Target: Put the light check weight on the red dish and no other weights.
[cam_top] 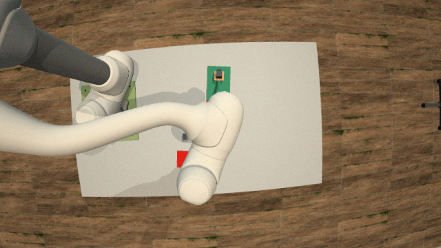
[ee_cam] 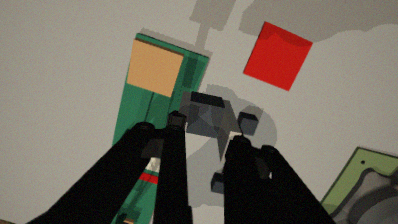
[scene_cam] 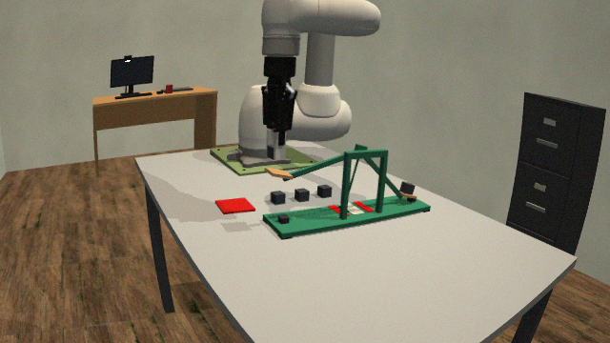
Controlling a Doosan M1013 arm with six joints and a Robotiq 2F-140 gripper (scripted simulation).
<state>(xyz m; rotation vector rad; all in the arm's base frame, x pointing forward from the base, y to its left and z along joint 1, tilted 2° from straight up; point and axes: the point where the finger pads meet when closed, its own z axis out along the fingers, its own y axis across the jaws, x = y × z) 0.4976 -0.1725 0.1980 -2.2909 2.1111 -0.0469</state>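
Desk (scene_cam: 157, 111), monitor (scene_cam: 132, 71), dark cabinet (scene_cam: 553, 167).

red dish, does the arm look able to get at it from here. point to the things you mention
Probably yes: the red dish (cam_top: 182, 158) (scene_cam: 234, 206) (ee_cam: 278, 56) looks bare, and the nearest dark cube (cam_top: 185, 137) (scene_cam: 277, 197) (ee_cam: 248, 123) stands beside it, not on it. The pincer (scene_cam: 276, 147) (ee_cam: 203, 108) seems to have a free way over.

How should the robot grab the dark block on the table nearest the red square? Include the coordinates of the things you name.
From straight above, probably: pinch the block (cam_top: 185, 137) (scene_cam: 277, 197) (ee_cam: 248, 123) by two opposite upright sides, ones not facing its neighbour (scene_cam: 301, 194). It sits flat, boxy, without a handle.
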